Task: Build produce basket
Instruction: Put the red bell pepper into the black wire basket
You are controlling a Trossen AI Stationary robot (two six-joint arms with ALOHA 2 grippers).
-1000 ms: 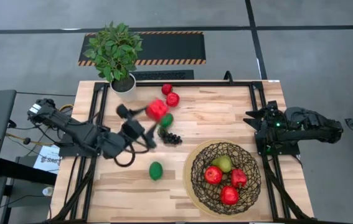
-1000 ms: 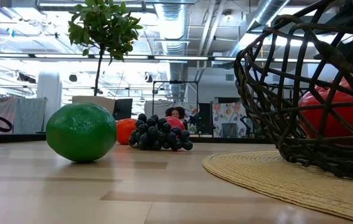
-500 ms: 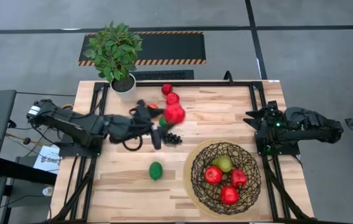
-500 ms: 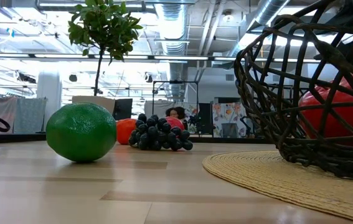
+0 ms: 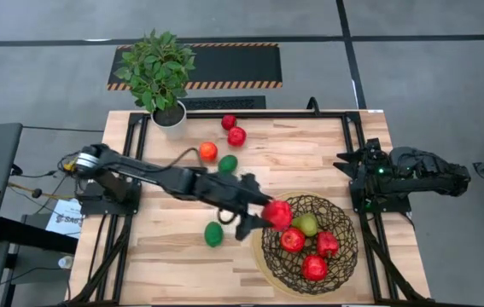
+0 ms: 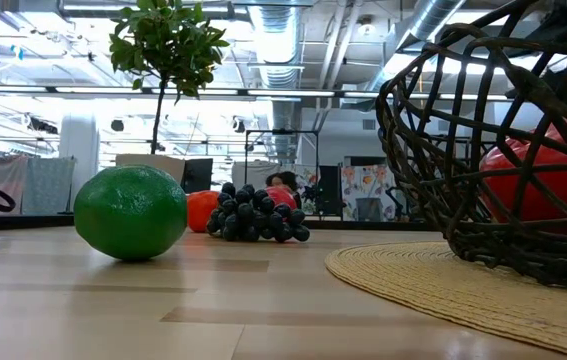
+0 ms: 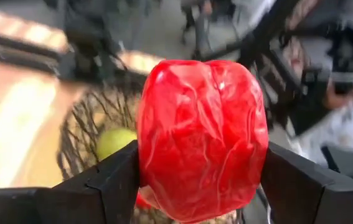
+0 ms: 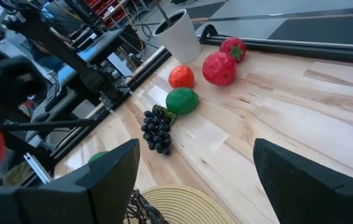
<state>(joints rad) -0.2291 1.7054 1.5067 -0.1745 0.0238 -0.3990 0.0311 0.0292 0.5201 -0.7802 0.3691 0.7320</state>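
We see the basket (image 5: 345, 256), dark wire on a tan mat, holding a pear (image 5: 308, 224) and three red fruits. A red pepper (image 5: 277, 214) (clamped in the left gripper (image 5: 267, 217)) hangs above the basket's rim.

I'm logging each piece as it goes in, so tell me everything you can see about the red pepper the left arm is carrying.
The red pepper is glossy, wrinkled plastic with a lobed, blocky shape. The left gripper jaws clamp it on both sides, holding it in the air at the left rim of the basket, above the fruit already inside. Only the jaws touch it.
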